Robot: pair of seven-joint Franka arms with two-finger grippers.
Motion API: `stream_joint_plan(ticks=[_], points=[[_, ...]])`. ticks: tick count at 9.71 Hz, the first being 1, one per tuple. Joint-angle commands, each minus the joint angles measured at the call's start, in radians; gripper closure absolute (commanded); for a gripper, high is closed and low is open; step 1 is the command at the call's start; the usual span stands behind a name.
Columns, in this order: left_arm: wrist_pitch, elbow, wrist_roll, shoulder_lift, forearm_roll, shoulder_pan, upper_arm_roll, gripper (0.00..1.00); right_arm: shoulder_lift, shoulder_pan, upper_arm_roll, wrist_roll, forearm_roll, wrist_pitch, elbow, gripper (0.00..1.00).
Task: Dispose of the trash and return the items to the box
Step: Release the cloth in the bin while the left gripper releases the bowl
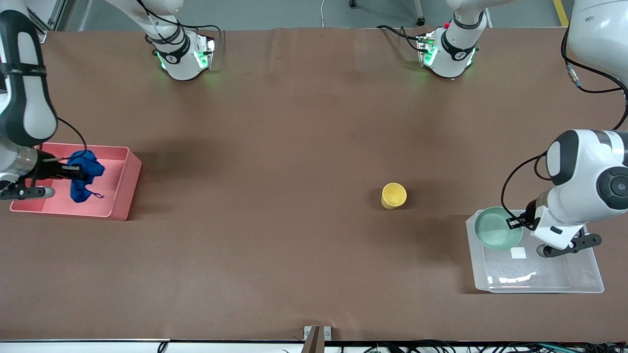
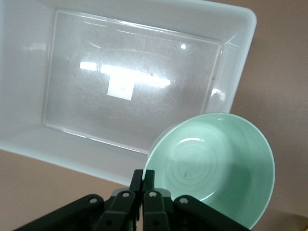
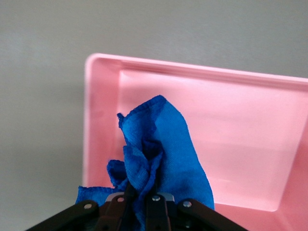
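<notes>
My right gripper point(image 1: 78, 171) is shut on the blue wad point(image 1: 84, 176) and holds it over the pink bin point(image 1: 122, 189); the wad point(image 3: 159, 149) hangs from the jaws over the bin point(image 3: 250, 139) in the right wrist view. My left gripper point(image 1: 516, 223) is shut on the rim of the mint-green bowl point(image 1: 496, 234) and holds it over the corner of the clear box point(image 1: 539, 274) that lies toward the robots' bases. In the left wrist view the bowl point(image 2: 216, 168) is tilted over the box point(image 2: 120, 96), which has a white sticker on its bottom. The yellow cup point(image 1: 393, 195) stands on the table.
The pink bin sits at the right arm's end of the table and the clear box at the left arm's end. The brown table point(image 1: 274, 147) stretches between them, with the arm bases along its edge.
</notes>
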Motion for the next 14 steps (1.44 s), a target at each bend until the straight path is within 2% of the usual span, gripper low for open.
stream_joint_plan(ticks=[1, 2, 3, 4, 6, 7, 9, 10, 11, 14], points=[[-0.014, 0.050, 0.094, 0.078, 0.008, 0.032, -0.007, 1.00, 0.046, -0.070, 0.021, -0.092, 0.001, 0.061, -0.011, 0.95], [-0.009, 0.076, 0.120, 0.120, 0.007, 0.043, -0.007, 1.00, 0.059, -0.078, 0.021, -0.099, 0.001, 0.066, -0.010, 0.85], [0.001, 0.114, 0.154, 0.177, 0.005, 0.066, -0.008, 1.00, 0.061, -0.078, 0.021, -0.096, 0.001, 0.072, -0.007, 0.44], [0.033, 0.125, 0.192, 0.206, 0.005, 0.072, -0.008, 1.00, 0.061, -0.075, 0.021, -0.092, 0.003, 0.083, -0.004, 0.10], [0.075, 0.125, 0.226, 0.245, 0.005, 0.091, -0.008, 0.99, 0.058, -0.060, 0.021, -0.085, 0.003, 0.075, 0.025, 0.00], [0.086, 0.123, 0.227, 0.259, 0.005, 0.092, -0.008, 0.96, 0.058, -0.046, 0.021, -0.082, 0.001, 0.070, 0.050, 0.00], [0.121, 0.122, 0.264, 0.289, 0.005, 0.106, -0.008, 0.98, 0.041, -0.009, 0.022, -0.034, 0.001, 0.067, 0.091, 0.00], [0.145, 0.120, 0.275, 0.291, 0.005, 0.108, -0.008, 0.93, 0.026, 0.012, 0.021, -0.013, 0.001, 0.055, 0.126, 0.00], [0.145, 0.120, 0.275, 0.288, 0.007, 0.108, -0.008, 0.80, 0.012, 0.035, 0.021, 0.021, 0.000, 0.010, 0.169, 0.00], [0.129, 0.114, 0.274, 0.238, 0.007, 0.112, -0.019, 0.00, -0.045, 0.146, 0.024, 0.227, -0.057, -0.162, 0.300, 0.00]])
